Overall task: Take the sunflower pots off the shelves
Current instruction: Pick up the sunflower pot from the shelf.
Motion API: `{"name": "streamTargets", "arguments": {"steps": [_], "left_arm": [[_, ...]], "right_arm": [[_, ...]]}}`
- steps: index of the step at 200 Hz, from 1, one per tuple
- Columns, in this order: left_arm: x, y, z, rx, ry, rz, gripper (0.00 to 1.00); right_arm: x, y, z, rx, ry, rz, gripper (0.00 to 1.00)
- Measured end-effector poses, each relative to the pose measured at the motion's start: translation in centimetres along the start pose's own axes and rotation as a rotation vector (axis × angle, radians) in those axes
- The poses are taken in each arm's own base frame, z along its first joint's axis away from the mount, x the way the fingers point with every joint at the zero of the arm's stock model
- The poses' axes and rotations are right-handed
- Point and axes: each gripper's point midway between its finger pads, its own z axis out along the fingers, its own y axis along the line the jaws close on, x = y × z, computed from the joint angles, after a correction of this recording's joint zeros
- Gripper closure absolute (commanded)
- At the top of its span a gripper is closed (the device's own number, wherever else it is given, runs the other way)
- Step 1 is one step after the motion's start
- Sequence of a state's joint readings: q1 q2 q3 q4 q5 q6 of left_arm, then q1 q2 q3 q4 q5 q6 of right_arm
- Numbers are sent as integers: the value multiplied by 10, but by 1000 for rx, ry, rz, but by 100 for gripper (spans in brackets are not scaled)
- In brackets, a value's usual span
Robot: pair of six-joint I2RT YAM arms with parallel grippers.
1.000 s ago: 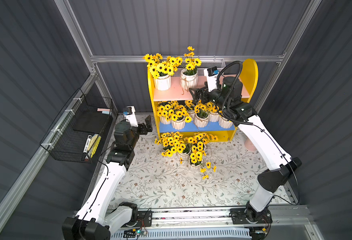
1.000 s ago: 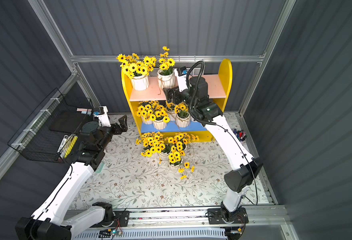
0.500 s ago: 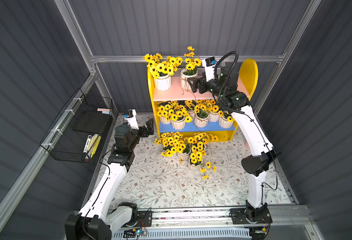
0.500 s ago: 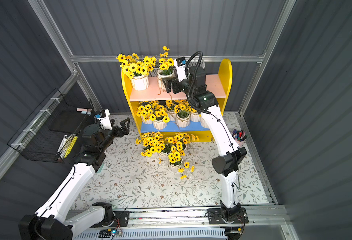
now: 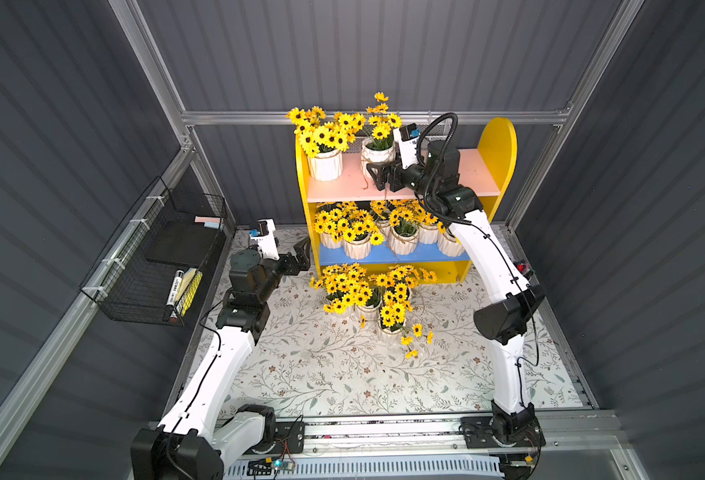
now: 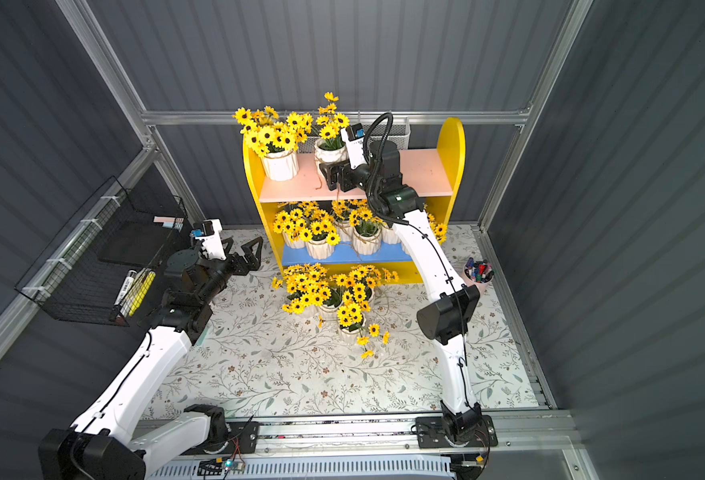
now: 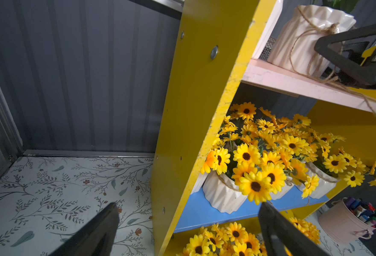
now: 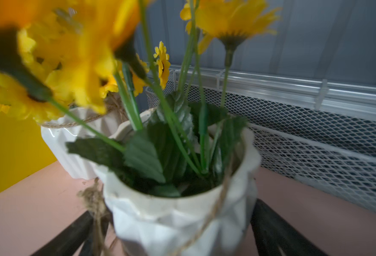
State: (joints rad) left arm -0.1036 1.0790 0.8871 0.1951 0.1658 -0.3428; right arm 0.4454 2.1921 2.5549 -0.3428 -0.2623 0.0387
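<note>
White ribbed sunflower pot point(image 8: 160, 219), twine-rimmed, is standing on the shelves point(image 5: 477, 172) between the wide-open jaws of the right gripper point(image 5: 377, 178); left gripper point(image 5: 302, 254) is gaping empty.

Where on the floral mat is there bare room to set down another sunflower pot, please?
The floral mat is bare between the floor pot cluster and the base rail. It is crowded right in front of the shelves, and the blue lower board is packed with pots.
</note>
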Motion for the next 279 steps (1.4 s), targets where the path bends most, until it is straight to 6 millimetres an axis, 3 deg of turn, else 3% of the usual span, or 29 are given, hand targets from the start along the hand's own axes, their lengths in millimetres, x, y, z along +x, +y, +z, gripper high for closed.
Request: {"name": "streamTargets", "arguments": {"steps": [97, 176, 236, 279], "left_arm": [[-1, -4, 0, 28, -11, 3, 1], [-3, -4, 0, 43, -15, 4, 1], [-2, -5, 0, 50, -13, 4, 1], [-2, -5, 0, 51, -14, 5, 1]], "right_arm": [[-5, 0, 19, -44, -82, -12, 1], [-5, 7, 19, -94, -97, -28, 1], [-11, 23, 2, -126, -102, -35, 1], [-26, 39, -17, -176, -131, -48, 1]]}}
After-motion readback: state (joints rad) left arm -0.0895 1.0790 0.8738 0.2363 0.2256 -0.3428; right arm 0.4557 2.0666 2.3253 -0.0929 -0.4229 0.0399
